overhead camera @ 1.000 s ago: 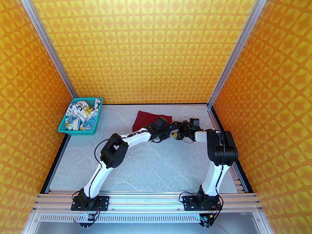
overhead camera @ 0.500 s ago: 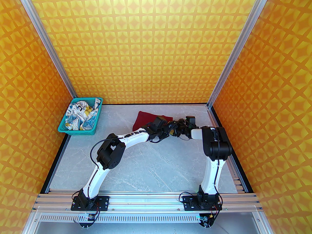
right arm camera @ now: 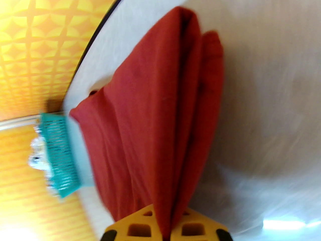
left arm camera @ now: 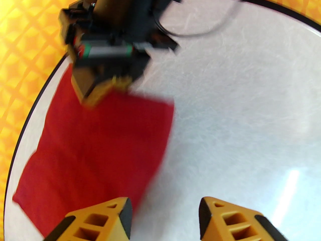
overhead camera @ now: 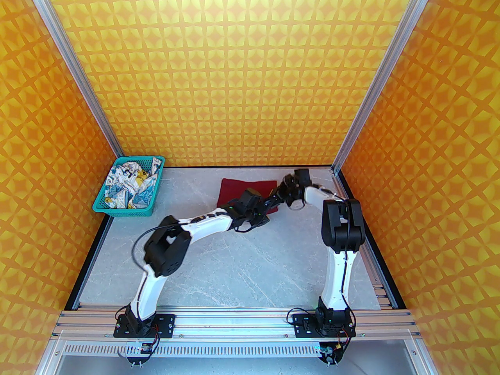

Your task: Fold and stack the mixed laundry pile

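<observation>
The right gripper (right arm camera: 165,226) is clamped on the red T-shirt (right arm camera: 150,114) lying right of the basket (overhead camera: 122,211), the left gripper (left arm camera: 165,217) spread empty, so I'd pull that edge across low and slow, the printed shirt (overhead camera: 129,188) waiting inside the basket.

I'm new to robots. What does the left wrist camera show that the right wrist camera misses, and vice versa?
Left wrist camera: the left gripper with yellow fingers apart above the pale grey marbled tabletop, and the right gripper from outside, pinching an edge of the flat dark red cloth T-shirt. Right wrist camera: that pinch up close, the shirt's folded layers running into the shut fingers, plus the teal perforated plastic basket with a blurred white printed garment. Shared: the red shirt, the tabletop and the orange patterned wall.
</observation>
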### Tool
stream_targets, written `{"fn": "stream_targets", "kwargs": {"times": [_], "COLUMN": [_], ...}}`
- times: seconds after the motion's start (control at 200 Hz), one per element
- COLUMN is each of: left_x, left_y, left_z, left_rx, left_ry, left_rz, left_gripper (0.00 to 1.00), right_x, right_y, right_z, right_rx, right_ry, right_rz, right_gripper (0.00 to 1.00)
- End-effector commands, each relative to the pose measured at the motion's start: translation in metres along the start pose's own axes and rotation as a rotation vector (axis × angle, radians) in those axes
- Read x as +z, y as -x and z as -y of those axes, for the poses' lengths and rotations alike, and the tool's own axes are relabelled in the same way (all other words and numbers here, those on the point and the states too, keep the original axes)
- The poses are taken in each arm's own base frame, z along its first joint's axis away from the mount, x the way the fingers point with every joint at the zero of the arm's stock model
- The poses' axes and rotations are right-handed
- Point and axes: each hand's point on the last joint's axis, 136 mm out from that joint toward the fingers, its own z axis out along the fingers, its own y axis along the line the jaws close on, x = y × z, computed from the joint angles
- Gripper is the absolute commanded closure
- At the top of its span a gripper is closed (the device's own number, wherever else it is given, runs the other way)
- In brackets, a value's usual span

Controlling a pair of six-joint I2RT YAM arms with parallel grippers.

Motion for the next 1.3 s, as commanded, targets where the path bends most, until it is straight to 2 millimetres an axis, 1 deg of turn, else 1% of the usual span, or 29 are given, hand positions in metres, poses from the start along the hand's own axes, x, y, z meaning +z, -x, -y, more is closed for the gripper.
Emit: {"fn": "stream_targets", "kwargs": {"times": [0.0,0.03,0.055,0.075,0.08,0.15,0.265,0.3,0.34,0.4,0.465,0.475,0.48,0.545,0.645,0.755,0.865,1.085,1.155,1.18,1.185,1.19,1.225,1.26,1.3], "left_x": [-0.033,-0.041,-0.046,-0.051,-0.052,-0.066,-0.084,-0.087,-0.090,-0.094,-0.096,-0.098,-0.098,-0.101,-0.102,-0.100,-0.098,-0.099,-0.100,-0.101,-0.101,-0.101,-0.103,-0.105,-0.108], "left_y": [0.011,0.010,0.007,0.005,0.005,-0.004,-0.020,-0.026,-0.033,-0.043,-0.050,-0.055,-0.056,-0.066,-0.073,-0.078,-0.079,-0.077,-0.077,-0.077,-0.077,-0.077,-0.076,-0.075,-0.075], "left_z": [-0.010,-0.013,-0.016,-0.018,-0.019,-0.025,-0.032,-0.034,-0.036,-0.039,-0.036,-0.045,-0.047,-0.050,-0.052,-0.052,-0.053,-0.056,-0.058,-0.059,-0.060,-0.060,-0.061,-0.063,-0.065], "left_rx": [-0.146,-0.179,-0.206,-0.225,-0.232,-0.292,-0.364,-0.385,-0.408,-0.441,-0.467,-0.484,-0.488,-0.513,-0.536,-0.559,-0.582,-0.610,-0.620,-0.626,-0.628,-0.629,-0.638,-0.645,-0.655], "left_ry": [0.013,0.017,0.021,0.024,0.025,0.028,0.044,0.048,0.054,0.060,0.055,0.071,0.074,0.079,0.084,0.086,0.086,0.089,0.093,0.095,0.096,0.096,0.099,0.100,0.105], "left_rz": [0.052,0.055,0.053,0.056,0.056,0.057,0.047,0.040,0.032,0.018,0.000,-0.003,-0.006,-0.029,-0.046,-0.059,-0.059,-0.057,-0.058,-0.057,-0.058,-0.057,-0.055,-0.050,-0.045], "left_gripper": [0.54,0.54,0.55,0.55,0.55,0.56,0.56,0.56,0.57,0.58,0.59,0.59,0.59,0.60,0.60,0.60,0.60,0.59,0.59,0.59,0.59,0.59,0.59,0.59,0.59], "right_x": [-0.024,-0.034,-0.038,-0.045,-0.046,-0.064,-0.089,-0.094,-0.104,-0.112,-0.127,-0.129,-0.130,-0.146,-0.159,-0.166,-0.176,-0.191,-0.197,-0.199,-0.200,-0.200,-0.205,-0.211,-0.217], "right_y": [0.009,0.022,0.028,0.036,0.039,0.060,0.089,0.095,0.107,0.117,0.132,0.134,0.135,0.145,0.158,0.171,0.183,0.202,0.207,0.208,0.209,0.209,0.210,0.211,0.212], "right_z": [0.063,0.072,0.076,0.083,0.082,0.098,0.119,0.127,0.131,0.142,0.155,0.157,0.157,0.167,0.173,0.180,0.184,0.185,0.183,0.182,0.181,0.181,0.179,0.178,0.175], "right_rx": [-0.114,-0.121,-0.120,-0.120,-0.125,-0.130,-0.178,-0.196,-0.224,-0.253,-0.283,-0.286,-0.286,-0.285,-0.286,-0.299,-0.303,-0.336,-0.343,-0.344,-0.344,-0.344,-0.343,-0.337,-0.329], "right_ry": [-0.298,-0.339,-0.354,-0.376,-0.379,-0.442,-0.559,-0.597,-0.644,-0.710,-0.808,-0.821,-0.828,-0.899,-0.946,-1.012,-1.078,-1.161,-1.172,-1.180,-1.183,-1.183,-1.194,-1.207,-1.219], "right_rz": [-0.049,-0.027,-0.021,-0.007,-0.001,0.036,0.070,0.070,0.088,0.097,0.127,0.131,0.133,0.170,0.225,0.275,0.329,0.408,0.430,0.434,0.440,0.440,0.448,0.459,0.475], "right_gripper": [1.00,1.00,1.00,1.00,1.00,1.00,1.00,1.00,1.00,1.00,1.00,1.00,1.00,1.00,1.00,1.00,1.00,1.00,0.92,0.86,0.84,0.84,0.73,0.59,0.47]}}
